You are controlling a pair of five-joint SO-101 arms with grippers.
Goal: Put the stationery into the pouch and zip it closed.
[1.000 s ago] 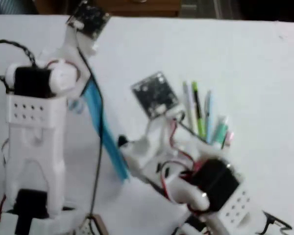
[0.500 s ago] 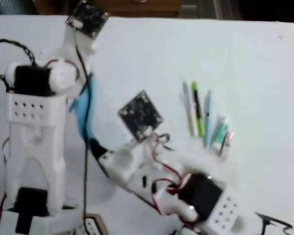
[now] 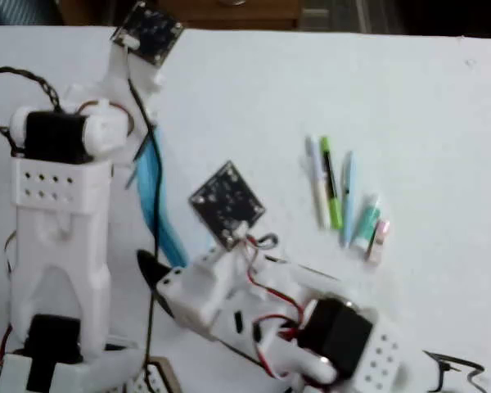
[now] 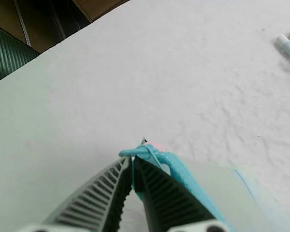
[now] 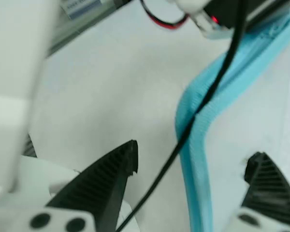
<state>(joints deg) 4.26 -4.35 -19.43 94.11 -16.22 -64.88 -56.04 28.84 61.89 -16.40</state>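
The blue pouch [image 3: 144, 180] is seen on the table [image 3: 409, 98], at 9 o'clock from the pens [image 3: 337, 196]. Its 12 o'clock end is partly hidden by the left arm [image 3: 57, 221]. The left jaws are shut tight on one end of the pouch, by the zip. The rest of the pouch is cut off there. The right jaws are wide open at the pouch's 6 o'clock end, and nothing is gripped by them. The pouch's edge is seen between them, but whether it is touched cannot be told. A black cable [image 5: 218, 89] is seen across the pouch. The pens are laid side by side, well apart from the pouch.
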